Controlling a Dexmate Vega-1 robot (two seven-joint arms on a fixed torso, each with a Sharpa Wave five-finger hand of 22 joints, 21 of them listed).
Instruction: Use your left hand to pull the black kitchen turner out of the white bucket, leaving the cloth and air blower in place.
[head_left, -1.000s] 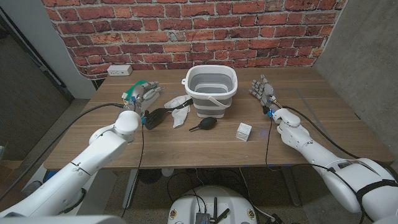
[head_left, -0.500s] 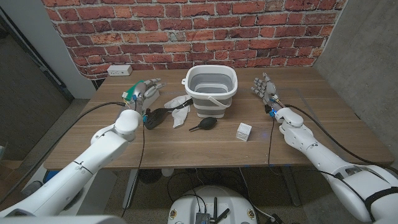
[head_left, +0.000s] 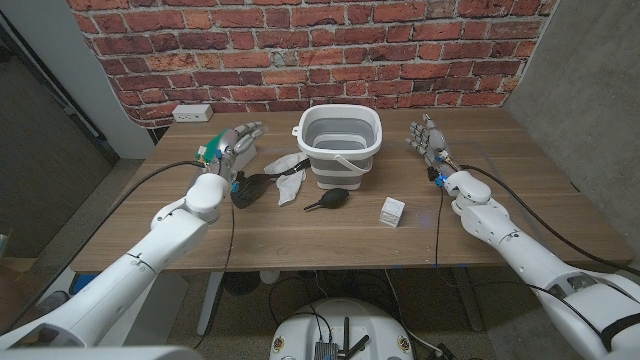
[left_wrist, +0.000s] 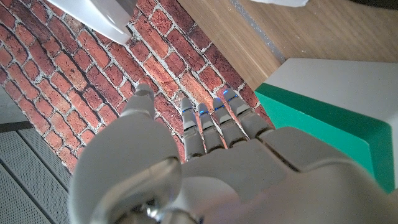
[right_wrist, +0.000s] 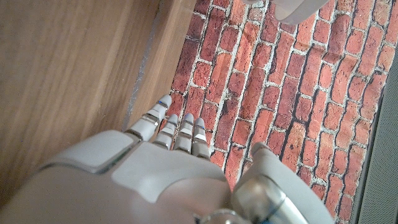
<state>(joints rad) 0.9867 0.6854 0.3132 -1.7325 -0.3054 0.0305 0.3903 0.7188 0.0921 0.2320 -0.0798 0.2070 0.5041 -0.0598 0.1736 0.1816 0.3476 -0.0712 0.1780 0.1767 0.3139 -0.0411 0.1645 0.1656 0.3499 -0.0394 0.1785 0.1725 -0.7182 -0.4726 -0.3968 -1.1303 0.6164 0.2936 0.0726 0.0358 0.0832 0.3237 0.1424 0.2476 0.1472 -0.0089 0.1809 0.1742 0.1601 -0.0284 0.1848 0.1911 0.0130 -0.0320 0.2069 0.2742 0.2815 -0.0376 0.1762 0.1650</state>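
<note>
Already the turner (head_left: 252, 186) lies on the worktop (head_left: 330, 235) left of centre, outside the bucket (head_left: 338, 145). Left hand (head_left: 231, 146) hovers above, fingers (left_wrist: 211, 124) spread, empty; it should lift clear without brushing the cloth (head_left: 285, 170).

A small white box (head_left: 392, 210) sits on the wooden table (head_left: 300, 235) (brick wall (head_left: 300, 50) behind).

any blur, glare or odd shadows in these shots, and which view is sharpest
Head view: sharpest, evenly lit, soft shadows under the white bucket and air blower; the black kitchen turner reads as a dark shape with little detail. Left wrist view: the left hand is close and soft, brick sharper. Right wrist view: the right hand is blurred up close, no strong glare.
</note>
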